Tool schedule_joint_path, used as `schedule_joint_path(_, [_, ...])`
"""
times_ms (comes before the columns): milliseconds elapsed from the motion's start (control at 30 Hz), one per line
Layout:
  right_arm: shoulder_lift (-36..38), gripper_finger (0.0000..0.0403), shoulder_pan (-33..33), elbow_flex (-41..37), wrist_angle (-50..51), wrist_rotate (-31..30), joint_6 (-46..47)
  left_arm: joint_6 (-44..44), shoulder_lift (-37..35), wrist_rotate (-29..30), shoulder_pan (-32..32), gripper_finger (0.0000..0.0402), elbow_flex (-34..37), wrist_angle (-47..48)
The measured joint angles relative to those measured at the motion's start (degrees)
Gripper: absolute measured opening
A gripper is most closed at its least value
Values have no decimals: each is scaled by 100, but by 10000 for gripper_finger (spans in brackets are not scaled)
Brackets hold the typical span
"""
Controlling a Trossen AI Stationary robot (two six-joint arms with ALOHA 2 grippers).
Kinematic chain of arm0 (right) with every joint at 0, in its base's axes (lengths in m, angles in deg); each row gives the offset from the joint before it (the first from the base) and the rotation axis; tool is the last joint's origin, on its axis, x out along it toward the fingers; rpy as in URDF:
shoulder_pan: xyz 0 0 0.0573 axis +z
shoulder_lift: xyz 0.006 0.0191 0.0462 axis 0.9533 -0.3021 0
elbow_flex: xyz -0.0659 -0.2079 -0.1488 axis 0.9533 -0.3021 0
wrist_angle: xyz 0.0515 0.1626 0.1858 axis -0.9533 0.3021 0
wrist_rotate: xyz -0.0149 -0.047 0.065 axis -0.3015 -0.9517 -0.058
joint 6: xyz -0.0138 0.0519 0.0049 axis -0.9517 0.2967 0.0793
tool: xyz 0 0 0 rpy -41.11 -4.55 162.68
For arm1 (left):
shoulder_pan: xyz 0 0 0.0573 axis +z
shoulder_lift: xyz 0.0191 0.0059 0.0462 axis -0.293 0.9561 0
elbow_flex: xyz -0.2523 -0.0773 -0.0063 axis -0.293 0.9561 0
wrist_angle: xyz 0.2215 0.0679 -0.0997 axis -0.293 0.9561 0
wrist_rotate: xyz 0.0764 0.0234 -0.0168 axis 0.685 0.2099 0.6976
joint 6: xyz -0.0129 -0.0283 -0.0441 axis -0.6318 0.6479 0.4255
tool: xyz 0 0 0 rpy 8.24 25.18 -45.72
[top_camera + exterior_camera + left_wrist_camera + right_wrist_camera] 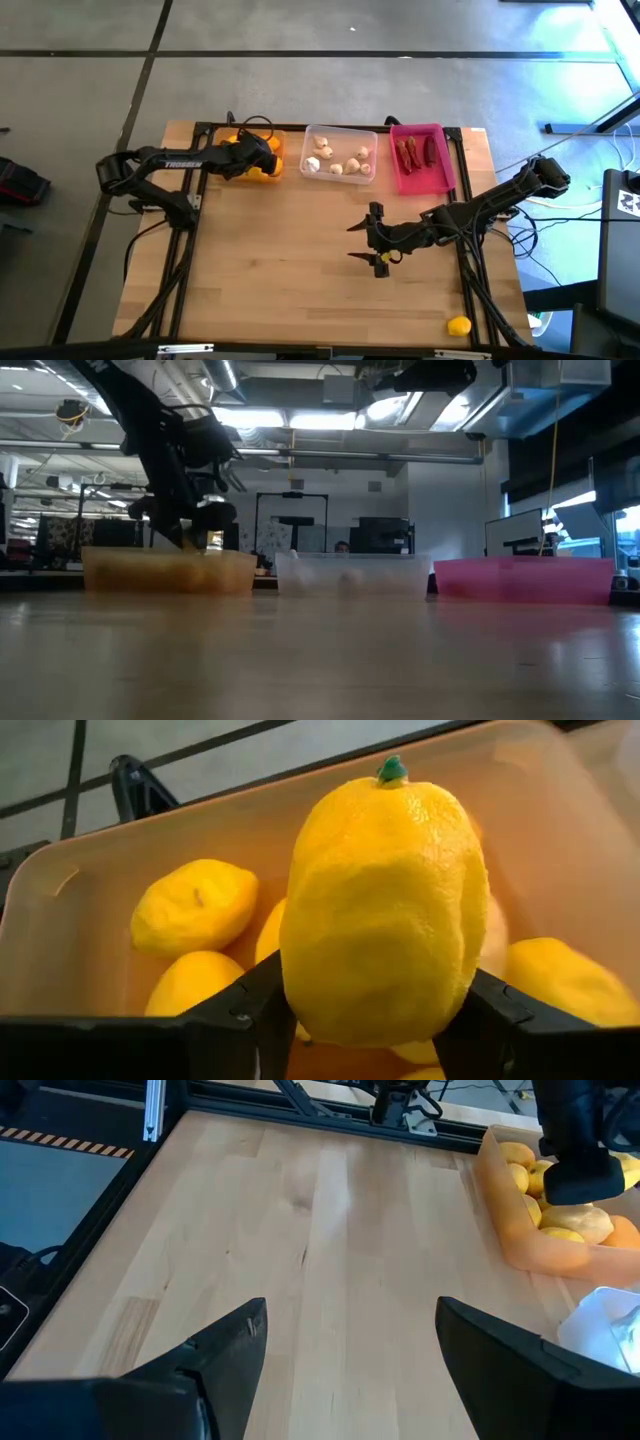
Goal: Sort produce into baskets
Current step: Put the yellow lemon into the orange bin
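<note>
A lemon (385, 910) sits between the jaws of the left pincer (370, 1020), which holds it above the orange tray (262, 172) at the far left of the bench (280, 260). Several lemons already lie in that tray, pale bulbs (335, 160) in the clear tray (340, 131), and red chilies (418, 152) in the pink tray (420, 183). Sorting appears nearly complete. One loose yellow fruit (459, 325) remains at the near right corner, well apart from the right pincer (378, 243), which hovers wide open and empty over bare wood.
</note>
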Motion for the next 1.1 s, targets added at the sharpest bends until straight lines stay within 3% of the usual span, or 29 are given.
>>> schedule_joint_path(400, [0,282,0,0,0,0,-2,26,0,-74,-11,268,30,-138])
schedule_joint_path(700, [18,282,2,-2,185,-67,-3,-196,-449,-871,-576,276,-216,-58])
schedule_joint_path(900, [362,282,7,-2,1304,157,358,-442,-767,-873,-1358,276,-221,-422])
schedule_joint_path(1100, [591,282,270,-2,3134,667,1656,-620,-721,-832,-1984,276,-221,-870])
